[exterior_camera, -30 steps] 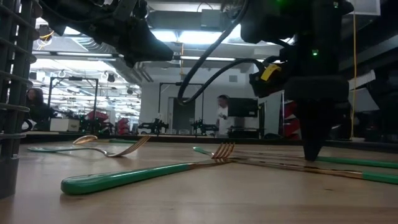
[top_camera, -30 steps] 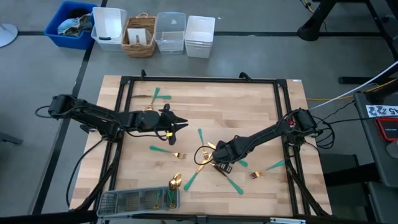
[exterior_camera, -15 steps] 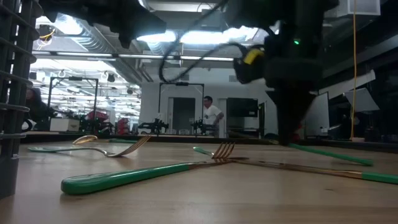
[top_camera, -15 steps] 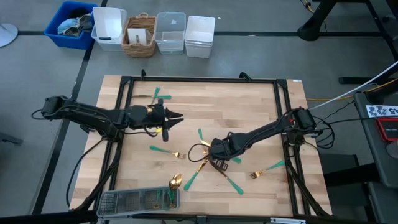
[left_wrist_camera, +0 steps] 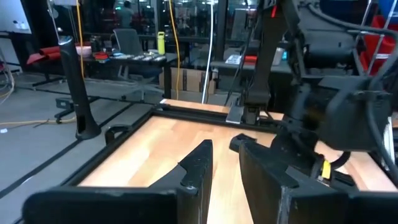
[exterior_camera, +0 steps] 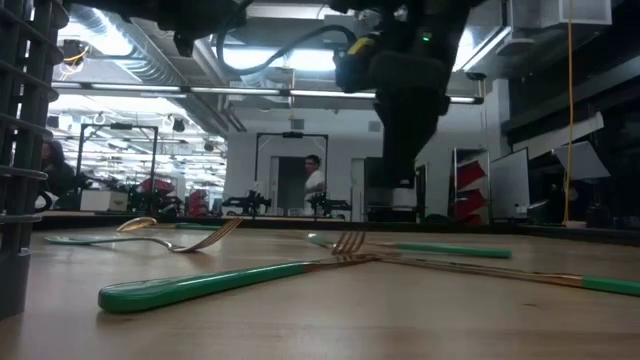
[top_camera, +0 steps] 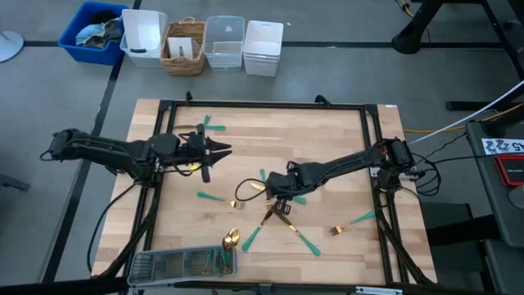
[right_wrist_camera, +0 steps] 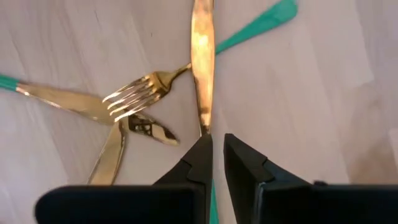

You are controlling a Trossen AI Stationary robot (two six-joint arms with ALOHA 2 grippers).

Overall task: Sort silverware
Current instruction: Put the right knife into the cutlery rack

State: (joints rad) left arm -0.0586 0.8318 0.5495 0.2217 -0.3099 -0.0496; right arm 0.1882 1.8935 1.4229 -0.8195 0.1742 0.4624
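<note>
Right arm's tool [top_camera: 266,188] is now lifting toward the counter's [top_camera: 327,139] middle, away from the crossed silverware [top_camera: 270,215], while the left tool [top_camera: 223,150] is retreating to its own side, fingers slightly spread and empty. The right tool's fingers are hanging narrowly parted, apparently gripping nothing, lined up over a knife [right_wrist_camera: 202,62] lying across a fork [right_wrist_camera: 134,96], probably to single it out for the tray [top_camera: 180,262].

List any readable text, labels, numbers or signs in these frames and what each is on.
Nothing reads clearly.
White tag at the high view's right edge: dark characters, too small to read.
Paper in the basket: no legible print.
Red signs in the room behind: blurred, unreadable.
Silverware and tray: no markings visible.
</note>
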